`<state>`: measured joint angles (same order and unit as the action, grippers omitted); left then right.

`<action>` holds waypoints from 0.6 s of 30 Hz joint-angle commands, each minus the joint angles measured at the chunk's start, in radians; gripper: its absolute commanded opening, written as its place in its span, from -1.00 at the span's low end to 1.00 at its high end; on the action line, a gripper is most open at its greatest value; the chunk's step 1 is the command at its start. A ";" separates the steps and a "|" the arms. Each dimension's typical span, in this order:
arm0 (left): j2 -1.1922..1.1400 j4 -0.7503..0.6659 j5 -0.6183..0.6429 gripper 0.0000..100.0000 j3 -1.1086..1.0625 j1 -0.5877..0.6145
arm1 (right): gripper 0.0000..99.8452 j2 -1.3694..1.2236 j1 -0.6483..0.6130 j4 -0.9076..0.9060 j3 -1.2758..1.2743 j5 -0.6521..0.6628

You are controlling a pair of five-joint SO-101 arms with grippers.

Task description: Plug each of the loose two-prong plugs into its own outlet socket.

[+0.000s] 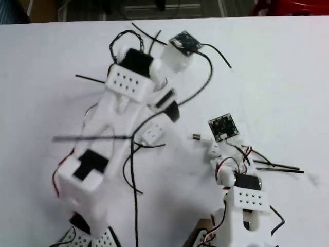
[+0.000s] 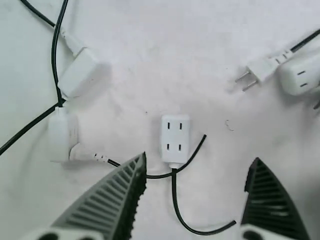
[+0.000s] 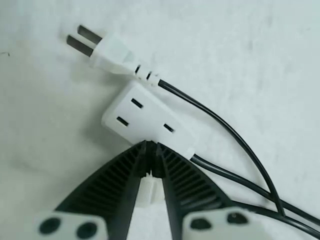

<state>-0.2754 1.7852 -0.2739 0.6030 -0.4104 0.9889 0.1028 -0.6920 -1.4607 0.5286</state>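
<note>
High view: the left gripper [image 1: 169, 105] is at frame centre, over a white outlet block [image 1: 153, 133]. The right gripper [image 1: 212, 150] is right of centre. A two-prong plug [image 1: 198, 137] lies just beside it, prongs pointing to the frame's left. Black cords [image 1: 134, 175] loop over the table [image 1: 288, 67].

Left wrist view: the jaws are wide apart and hold nothing. They hover above the outlet block [image 2: 175, 137], which lies flat with its slots up. Its cord curls into the gap between the fingers. The two-prong plug [image 2: 257, 72] lies well apart from it, unplugged, just beside a second outlet block [image 2: 300, 75].

Right wrist view: the jaws are together, tips touching the edge of the second outlet block [image 3: 145, 120]. We see nothing gripped between them. The plug [image 3: 107, 50] lies against the block's far side, prongs free.

Handling, our read:
- The plug is light, hard moulded plastic and probably slick.
- The prongs are rigid, and the cord looks springy enough to twist the plug in the grip.
- We'd pinch the flat sides of the plug body, just ahead of the ribbed strain relief. Not the cord, not the prongs.
- The outlet blocks are light too and will likely skate on the table under insertion force. One gripper should brace the block while the other pushes.
</note>
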 commanded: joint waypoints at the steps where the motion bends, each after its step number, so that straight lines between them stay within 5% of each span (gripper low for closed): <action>1: 0.182 -0.002 0.038 -0.38 -0.126 -0.047 | -0.95 0.010 -0.012 0.012 -0.002 0.002; 6: 0.291 -0.084 0.064 -0.38 -0.457 -0.027 | -0.95 0.010 -0.012 0.004 -0.002 0.000; 18: 0.944 -0.707 0.117 -0.37 -1.301 -0.042 | -0.95 0.012 -0.012 -0.042 0.028 -0.005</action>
<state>0.5102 1.2144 -0.1665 -0.5539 -0.4427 0.9935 0.1028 -0.7089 -1.4607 0.5286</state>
